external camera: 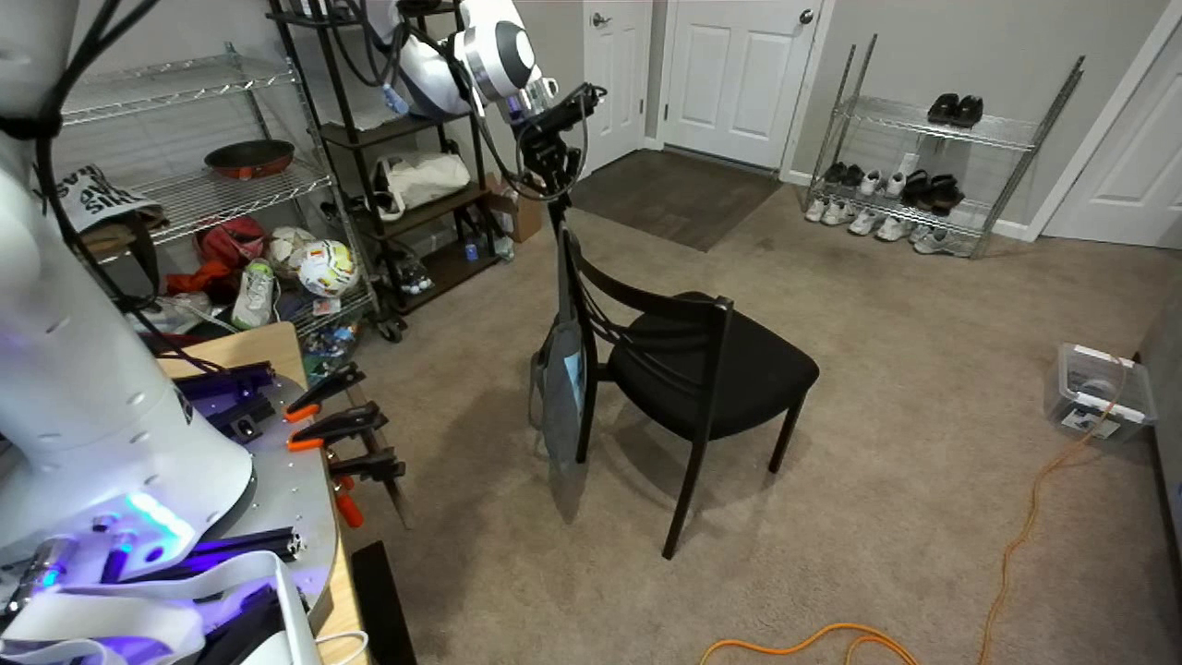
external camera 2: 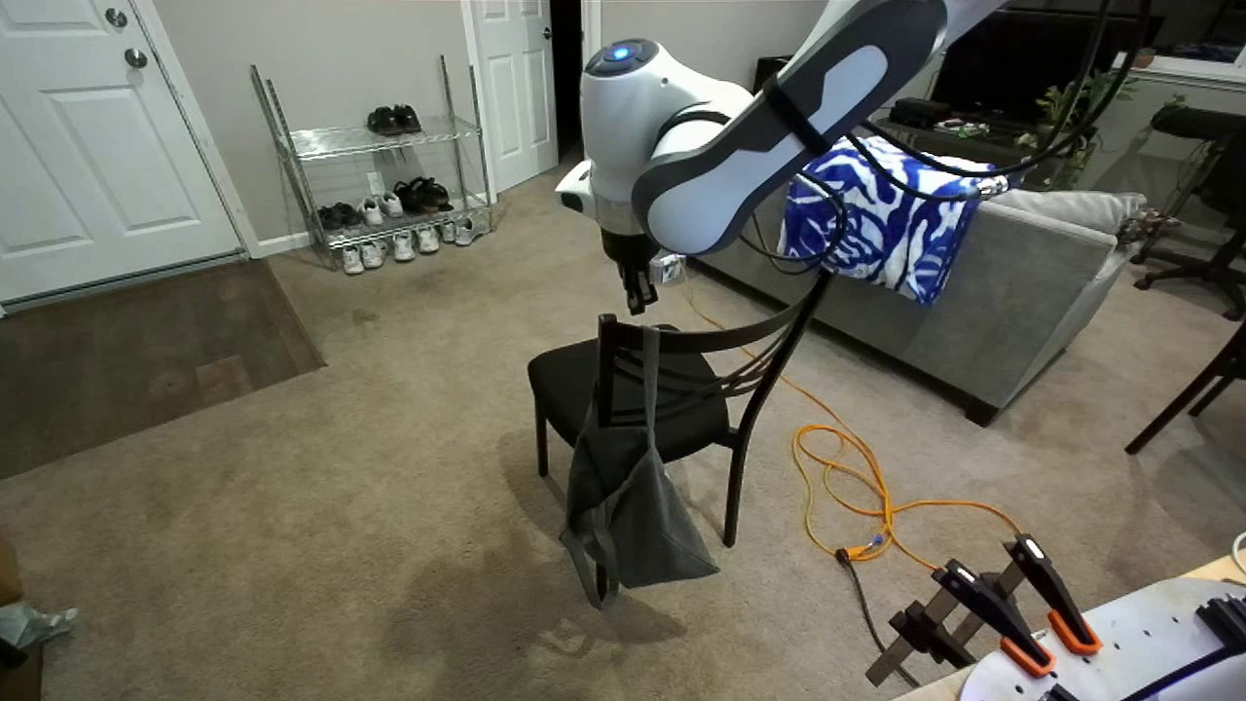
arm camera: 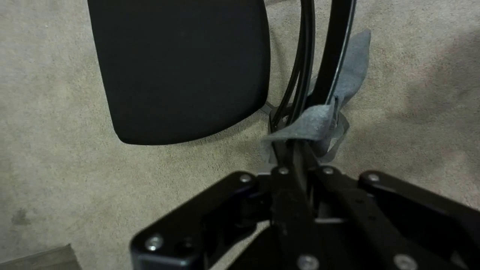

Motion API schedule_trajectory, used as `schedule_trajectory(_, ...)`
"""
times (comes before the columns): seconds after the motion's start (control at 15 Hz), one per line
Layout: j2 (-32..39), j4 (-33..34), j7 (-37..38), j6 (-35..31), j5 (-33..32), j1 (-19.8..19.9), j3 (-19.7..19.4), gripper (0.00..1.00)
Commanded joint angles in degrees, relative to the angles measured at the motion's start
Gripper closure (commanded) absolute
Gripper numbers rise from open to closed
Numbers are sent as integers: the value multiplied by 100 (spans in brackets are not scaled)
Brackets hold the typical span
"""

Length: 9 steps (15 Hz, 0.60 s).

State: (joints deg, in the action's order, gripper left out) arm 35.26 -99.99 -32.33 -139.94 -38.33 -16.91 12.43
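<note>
We see the gray bag [external camera 2: 657, 531] hanging outside the back of the black chair [external camera: 729, 360], at the end of its top rail [external camera 2: 720, 340] nearer the dark brown floor section [external camera 2: 146, 370]. The bag's long axis runs nearly upright: a strap [external camera 2: 651, 389] rises to the rail and folds over its upper edge close to the corner post [external camera 2: 605, 375]. The body hangs below, one bottom corner pointing sideways, toward the chair's opposite rear leg, while another loop [external camera 2: 601, 555] droops toward the carpet [external camera 2: 370, 458]. In an exterior view we catch the bag almost edge-on, a thin slab narrowing downward, with a light blue patch [external camera: 574, 379] on its face.

The gripper [external camera 2: 638, 306] points down at that same corner of the chair back. In the wrist view its dark fingers stand close together right by the strap's fold; we cannot tell whether they have closed fully or pinch any cloth.

The fabric looks soft and matte, the strap a broad, flat band that bends into a loose curve. The rail is smooth, bowed and faintly glossy, with slim curved slats [arm camera: 306, 63] beside it; the seat [arm camera: 180, 71] is a matte pad with rounded corners. The carpet is beige and short-piled, and an orange cord [external camera 2: 881, 487] loops across it.
</note>
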Motion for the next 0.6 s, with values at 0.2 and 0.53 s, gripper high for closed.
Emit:
schedule_trajectory(0.2,-123,-211,-42,153,115,12,31,40)
schedule_trajectory(0.53,-13,-249,-108,447,269,42,59,8)
